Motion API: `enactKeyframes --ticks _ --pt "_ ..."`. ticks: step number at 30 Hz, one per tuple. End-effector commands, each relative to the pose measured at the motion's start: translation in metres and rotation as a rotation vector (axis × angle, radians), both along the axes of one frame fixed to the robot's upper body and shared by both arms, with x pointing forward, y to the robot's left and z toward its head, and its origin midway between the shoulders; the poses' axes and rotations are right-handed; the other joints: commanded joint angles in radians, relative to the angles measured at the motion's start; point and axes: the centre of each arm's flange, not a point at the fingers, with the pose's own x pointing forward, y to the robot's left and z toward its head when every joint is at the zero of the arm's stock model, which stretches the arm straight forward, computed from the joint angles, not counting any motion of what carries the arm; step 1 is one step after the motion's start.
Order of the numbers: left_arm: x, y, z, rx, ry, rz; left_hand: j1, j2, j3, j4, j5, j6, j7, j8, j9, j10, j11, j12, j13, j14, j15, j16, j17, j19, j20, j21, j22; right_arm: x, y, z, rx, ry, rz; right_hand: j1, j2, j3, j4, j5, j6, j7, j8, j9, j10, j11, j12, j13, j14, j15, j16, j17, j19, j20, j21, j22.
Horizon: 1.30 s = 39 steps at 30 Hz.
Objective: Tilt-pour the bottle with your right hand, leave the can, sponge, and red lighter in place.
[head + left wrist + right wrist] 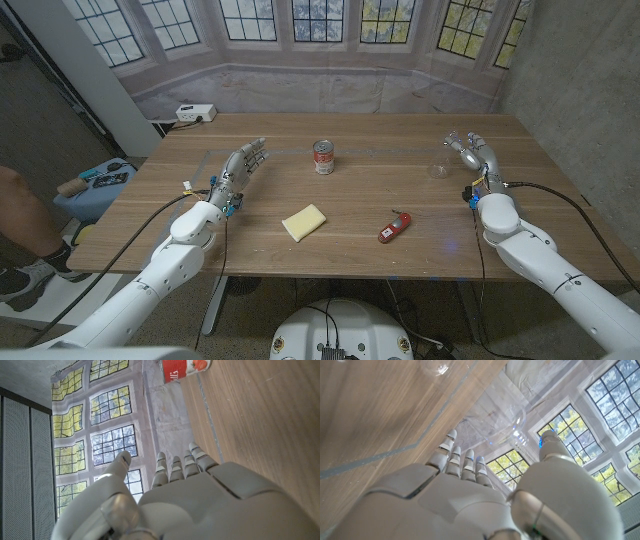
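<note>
A clear plastic bottle stands at the table's far right, faint against the wood. My right hand is just right of it, fingers straight and thumb apart; whether it touches the bottle I cannot tell. In the right wrist view the bottle lies ahead of the right hand, between thumb and fingers. A red-labelled can stands at the far middle, also in the left wrist view as the can. A yellow sponge and a red lighter lie nearer. My left hand is open and holds nothing.
A white power strip sits at the wooden table's far left corner. A person's leg and a blue stool with small items are off the table's left side. A grey wall runs along the right.
</note>
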Motion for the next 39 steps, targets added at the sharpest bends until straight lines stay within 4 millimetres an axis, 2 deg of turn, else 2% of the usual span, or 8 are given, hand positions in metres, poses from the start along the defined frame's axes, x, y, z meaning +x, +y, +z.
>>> enactKeyframes --ticks 1,8,12,17,21,24,28,39 --pt "-0.003 0.000 -0.002 0.006 0.006 0.010 0.012 0.000 -0.003 -0.002 0.007 0.014 0.000 0.000 0.003 0.002 0.011 -0.001 0.004 0.002 0.010 -0.001 0.003 0.006 0.005 -0.001 0.005 -0.005 -0.018 -0.003 0.054 -0.040 0.030 -0.033 0.007 -0.008 0.013 -0.004 0.022 -0.001 0.011 -0.002 0.031 -0.003 0.000 -0.005 0.019 -0.019 0.015 -0.002 0.009 -0.024 0.010 0.003" --pt "-0.005 0.002 0.000 0.007 0.003 0.017 0.012 0.000 -0.003 -0.001 0.007 0.017 0.000 0.000 0.003 0.002 0.009 -0.001 0.004 0.002 0.010 -0.001 0.003 0.006 0.004 0.000 0.005 -0.001 -0.020 -0.003 0.082 -0.064 0.059 -0.087 0.050 -0.015 0.043 -0.008 0.048 -0.003 0.018 -0.008 0.060 -0.001 -0.004 -0.014 0.032 -0.054 0.024 -0.006 0.024 -0.057 0.016 0.003" --pt "-0.005 0.003 0.000 0.007 0.004 0.022 0.012 0.000 -0.002 -0.001 0.007 0.018 0.000 0.000 0.003 0.002 0.010 -0.001 0.004 0.002 0.010 -0.001 0.003 0.007 0.004 0.000 0.005 0.002 -0.020 -0.001 0.093 -0.066 0.076 -0.102 0.067 -0.016 0.053 -0.010 0.058 -0.002 0.020 -0.009 0.074 -0.001 -0.003 -0.017 0.038 -0.058 0.027 -0.007 0.031 -0.064 0.018 0.002" --pt "-0.007 0.002 -0.001 0.002 0.006 0.027 0.012 0.001 -0.002 0.000 0.007 0.020 0.000 0.000 0.003 0.002 0.010 -0.001 0.004 0.002 0.010 -0.001 0.004 0.006 0.005 -0.001 0.005 0.008 -0.022 0.002 0.104 -0.066 0.108 -0.139 0.123 -0.011 0.079 -0.014 0.074 -0.005 0.022 -0.014 0.091 -0.004 -0.008 -0.025 0.035 -0.067 0.028 -0.009 0.035 -0.080 0.018 0.002" --pt "-0.008 0.003 -0.003 -0.007 0.008 0.036 0.013 0.002 -0.002 0.000 0.007 0.021 0.001 -0.001 0.004 0.003 0.009 -0.001 0.004 0.002 0.010 -0.001 0.003 0.007 0.004 0.000 0.005 0.013 -0.023 0.004 0.120 -0.062 0.136 -0.155 0.159 -0.006 0.091 -0.012 0.085 -0.014 0.024 -0.016 0.099 -0.010 -0.013 -0.031 0.034 -0.076 0.029 -0.011 0.039 -0.096 0.018 0.001" --pt "-0.010 0.003 -0.004 -0.014 0.009 0.043 0.013 0.002 -0.001 0.000 0.007 0.020 0.001 -0.001 0.004 0.003 0.010 -0.001 0.004 0.002 0.010 -0.001 0.003 0.007 0.005 0.000 0.005 0.018 -0.024 0.005 0.127 -0.057 0.164 -0.151 0.172 0.000 0.088 -0.010 0.088 -0.016 0.023 -0.018 0.102 -0.011 -0.015 -0.033 0.034 -0.080 0.028 -0.014 0.041 -0.099 0.018 0.001" --pt "-0.011 0.003 -0.004 -0.018 0.009 0.049 0.013 0.002 -0.001 0.000 0.007 0.021 0.001 -0.001 0.004 0.003 0.010 -0.001 0.004 0.003 0.010 -0.001 0.003 0.007 0.005 0.000 0.005 0.024 -0.026 0.005 0.157 -0.054 0.210 -0.143 0.217 0.016 0.083 -0.006 0.099 -0.028 0.024 -0.021 0.115 -0.023 -0.020 -0.040 0.040 -0.095 0.029 -0.022 0.048 -0.112 0.019 0.000" --pt "-0.011 -0.001 0.000 -0.020 0.006 0.055 0.014 0.002 -0.001 0.001 0.008 0.033 0.004 0.002 0.005 0.007 0.012 0.001 0.004 0.003 0.010 -0.001 0.003 0.007 0.004 0.000 0.005 0.035 -0.034 0.003 0.228 -0.064 0.291 -0.141 0.250 0.027 0.077 0.000 0.104 -0.037 0.022 -0.023 0.124 -0.025 -0.027 -0.048 0.048 -0.107 0.031 -0.029 0.054 -0.128 0.020 0.001"
